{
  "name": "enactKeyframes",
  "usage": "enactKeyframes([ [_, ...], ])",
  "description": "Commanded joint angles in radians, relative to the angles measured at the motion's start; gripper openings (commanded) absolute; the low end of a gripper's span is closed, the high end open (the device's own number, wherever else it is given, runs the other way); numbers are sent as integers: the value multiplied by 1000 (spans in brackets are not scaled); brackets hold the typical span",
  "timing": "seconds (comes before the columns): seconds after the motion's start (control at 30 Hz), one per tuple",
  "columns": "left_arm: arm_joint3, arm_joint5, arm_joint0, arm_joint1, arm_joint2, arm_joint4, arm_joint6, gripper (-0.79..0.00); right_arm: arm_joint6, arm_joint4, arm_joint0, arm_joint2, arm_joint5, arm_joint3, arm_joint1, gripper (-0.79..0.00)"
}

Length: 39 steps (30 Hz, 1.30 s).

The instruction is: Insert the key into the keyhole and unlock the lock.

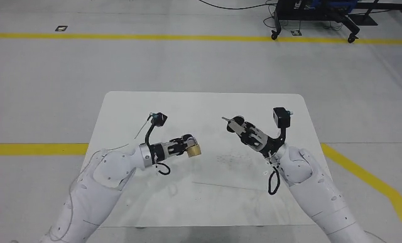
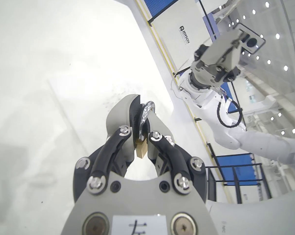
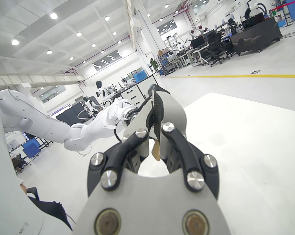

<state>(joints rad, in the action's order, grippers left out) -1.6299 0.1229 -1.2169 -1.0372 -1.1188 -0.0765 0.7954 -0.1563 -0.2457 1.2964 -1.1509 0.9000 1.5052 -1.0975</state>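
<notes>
White rounded tabletop (image 1: 207, 105) sits beneath both raised arms, where the left gripper (image 1: 187, 144) is clamped on the chrome shackle (image 2: 147, 110) of a small brass padlock (image 1: 196, 150), probably dense, rigid and slick, and the right gripper (image 1: 235, 124) pinches a thin silver metal key (image 1: 225, 119), light and stiff, by its head, well apart.

From up on the robot, one camera looks steeply down on the white table (image 1: 201, 108). Each wrist camera sits close behind its own tool: one looks past the left gripper (image 2: 143, 110) to the right arm (image 2: 235, 133), the other past the right gripper (image 3: 154, 99) to the left arm (image 3: 52, 128). All three share the tabletop.
</notes>
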Motion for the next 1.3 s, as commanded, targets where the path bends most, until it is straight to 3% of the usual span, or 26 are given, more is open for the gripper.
enactKeyframes([
  [0.0, 66, -135, 42, -8, -11, -286, 49, -785, -6, 9, 6, 17, -62, 12, -4, -785],
  [0.17, 138, -230, 136, -20, -13, -394, 84, -785, -16, -4, 6, 29, -179, 40, -11, -785],
  [0.3, 194, -379, 217, -31, 22, -429, 120, -785, -4, -50, 27, 26, -241, 87, -12, -785],
  [0.57, 194, -379, 217, -31, 22, -429, 120, -785, -1, -56, 32, 22, -247, 97, -12, -785],
  [0.63, 211, -401, 200, -34, 20, -472, 102, -785, -1, -56, 32, 22, -247, 97, -12, -785],
  [0.7, 247, -501, 201, -35, 29, -505, 119, -785, -11, -52, 31, 38, -246, 108, -15, -785],
  [0.8, 272, -581, 216, -39, 24, -577, 130, -785, -54, -240, -24, 55, -289, 147, -17, -785],
  [0.93, 300, -629, 232, -44, 37, -602, 131, -785, -37, -701, -31, 67, -358, 304, -12, -785],
  [1.07, 311, -648, 248, -48, 51, -616, 135, -785, -100, -1151, 14, 120, -485, 480, -5, -785],
  [1.17, 317, -617, 253, -52, 43, -641, 120, -785, -133, -1313, 32, 165, -527, 545, -6, -785],
  [1.27, 317, -617, 253, -52, 43, -641, 120, -785, -127, -1315, 37, 168, -535, 551, -7, -785],
])
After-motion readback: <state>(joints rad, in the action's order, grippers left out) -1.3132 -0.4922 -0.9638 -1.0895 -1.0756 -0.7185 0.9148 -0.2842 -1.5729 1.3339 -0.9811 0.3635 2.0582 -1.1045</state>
